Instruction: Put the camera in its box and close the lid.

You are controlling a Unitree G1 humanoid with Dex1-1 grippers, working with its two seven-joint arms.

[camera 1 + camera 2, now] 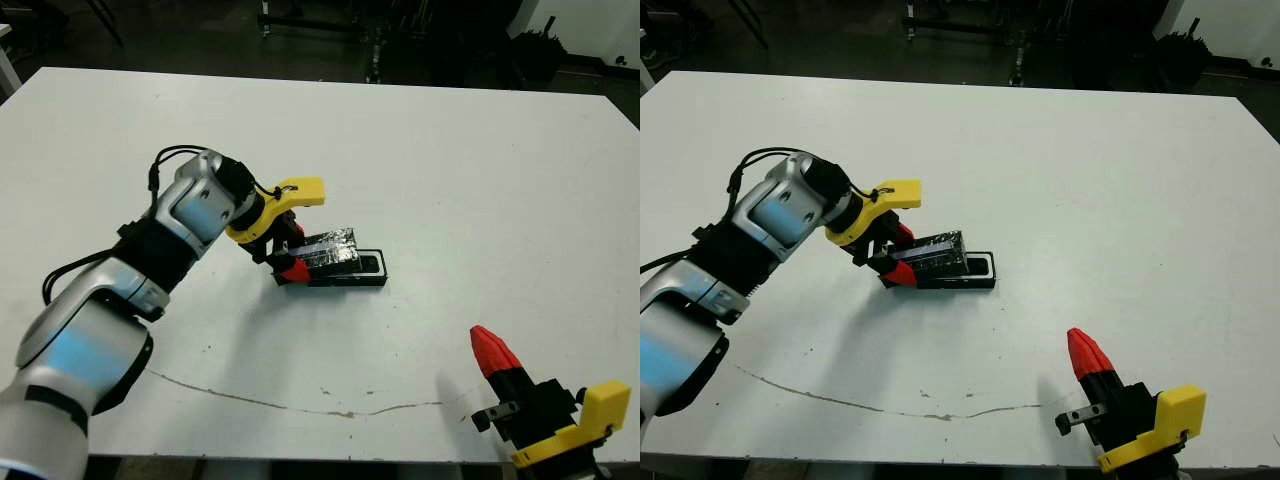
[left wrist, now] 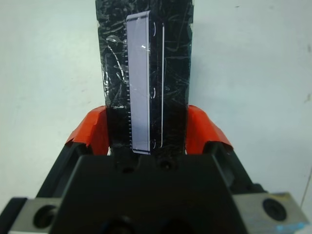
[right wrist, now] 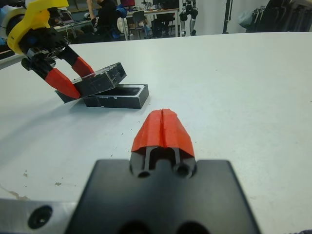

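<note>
- Red-tipped, my left gripper is clenched on the lid: one finger presses each long edge near its end, and the crinkly black panel with its pale strip runs straight out beyond my fingertips.
- The lid sits tilted, the end between my fingers low and the far end raised, lying over the box and covering most of it.
- Only the box's end farthest from my left fingers shows uncovered, with a glossy dark inside; I cannot tell whether that is the camera.
- My right gripper is pressed shut with nothing between its two red tips, which meet along a thin seam.
- It hovers over the white table, well apart from box and lid, which lie ahead of those tips.
</note>
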